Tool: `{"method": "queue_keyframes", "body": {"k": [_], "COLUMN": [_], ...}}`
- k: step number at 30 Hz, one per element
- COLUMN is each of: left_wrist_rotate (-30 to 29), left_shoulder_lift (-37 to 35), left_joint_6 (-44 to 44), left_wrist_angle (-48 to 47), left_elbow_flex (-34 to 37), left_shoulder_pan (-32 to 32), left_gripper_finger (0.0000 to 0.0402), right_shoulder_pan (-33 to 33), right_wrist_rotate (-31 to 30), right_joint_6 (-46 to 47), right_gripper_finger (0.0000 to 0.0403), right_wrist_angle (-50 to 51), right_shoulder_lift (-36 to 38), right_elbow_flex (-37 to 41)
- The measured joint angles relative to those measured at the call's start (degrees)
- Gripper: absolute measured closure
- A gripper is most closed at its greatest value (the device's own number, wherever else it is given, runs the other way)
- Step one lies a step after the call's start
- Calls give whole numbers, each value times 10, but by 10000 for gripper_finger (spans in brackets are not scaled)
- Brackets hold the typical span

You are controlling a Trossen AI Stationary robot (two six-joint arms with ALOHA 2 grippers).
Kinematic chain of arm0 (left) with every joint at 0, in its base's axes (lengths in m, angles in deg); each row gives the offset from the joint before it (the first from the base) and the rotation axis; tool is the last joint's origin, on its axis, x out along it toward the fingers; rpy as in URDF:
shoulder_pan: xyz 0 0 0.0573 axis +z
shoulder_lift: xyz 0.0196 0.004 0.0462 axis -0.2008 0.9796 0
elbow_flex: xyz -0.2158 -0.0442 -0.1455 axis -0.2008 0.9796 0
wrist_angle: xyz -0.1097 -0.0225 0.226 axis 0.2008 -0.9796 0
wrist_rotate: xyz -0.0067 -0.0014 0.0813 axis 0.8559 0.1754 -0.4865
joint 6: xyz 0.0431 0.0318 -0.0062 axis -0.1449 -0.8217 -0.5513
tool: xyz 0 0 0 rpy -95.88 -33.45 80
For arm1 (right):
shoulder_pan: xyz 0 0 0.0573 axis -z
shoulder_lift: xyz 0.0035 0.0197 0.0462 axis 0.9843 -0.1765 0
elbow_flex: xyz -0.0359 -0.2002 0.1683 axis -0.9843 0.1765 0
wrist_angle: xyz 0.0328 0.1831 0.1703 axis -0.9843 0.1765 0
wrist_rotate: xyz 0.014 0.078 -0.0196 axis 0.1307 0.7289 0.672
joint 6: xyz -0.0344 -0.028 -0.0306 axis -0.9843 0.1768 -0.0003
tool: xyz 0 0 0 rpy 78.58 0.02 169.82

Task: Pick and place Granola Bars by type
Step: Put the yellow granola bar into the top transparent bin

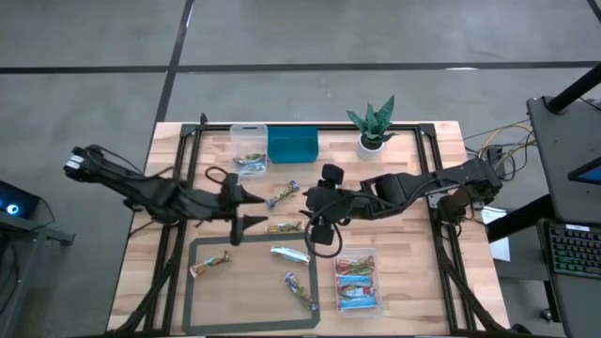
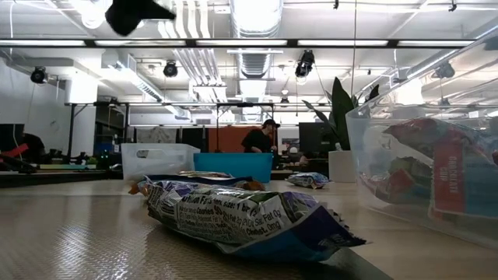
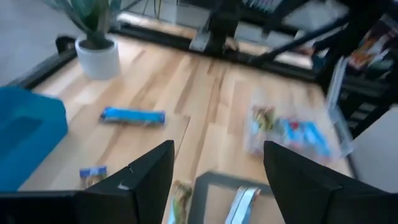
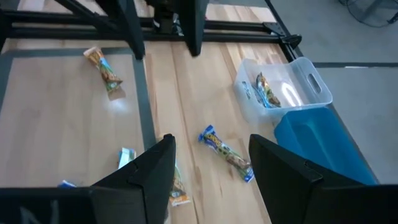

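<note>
Several wrapped granola bars lie flat on the wooden table: a blue-ended one [image 1: 284,195], a brownish one [image 1: 282,227], a silvery one [image 1: 289,253], and two more [image 1: 300,291] [image 1: 208,267] inside a grey outlined rectangle [image 1: 191,291]. One bar fills the low view's foreground [image 2: 241,214]. My left gripper [image 1: 261,209] hovers open left of the middle bars, with nothing between its fingers [image 3: 149,180]. My right gripper [image 1: 310,218] hovers open just right of them, also bare [image 4: 211,162].
A clear tub [image 1: 249,150] holding bars and a teal bin [image 1: 293,145] stand at the far edge, with a potted plant [image 1: 373,127] to their right. Another clear tub [image 1: 357,282] with blue bars sits near right. A black frame [image 1: 432,188] borders the table.
</note>
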Motion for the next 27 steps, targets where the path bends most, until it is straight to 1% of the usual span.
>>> {"method": "queue_keyframes", "body": {"k": [4, 9, 15, 21, 27], "left_wrist_rotate": [0, 1, 11, 21, 20], "left_shoulder_lift": [25, 56, 93, 135, 187], "left_joint_6": [3, 33, 33, 24, 4], "left_wrist_angle": [11, 32, 74, 89, 104], "left_elbow_flex": [40, 81, 118, 122, 122], "left_shoulder_pan": [0, 0, 0, 0, 3], "left_gripper_finger": [173, 173, 173, 173, 173], "right_shoulder_pan": [-1, -1, -4, -6, -8], "right_wrist_rotate": [1, 1, 2, 1, 0], "right_joint_6": [1, 6, 13, 35, 52], "right_gripper_finger": [206, 206, 206, 206, 206], "right_wrist_angle": [10, 9, -30, -57, -64], "right_shoulder_lift": [0, 6, 30, 66, 86], "right_elbow_flex": [7, 30, 82, 134, 168]}}
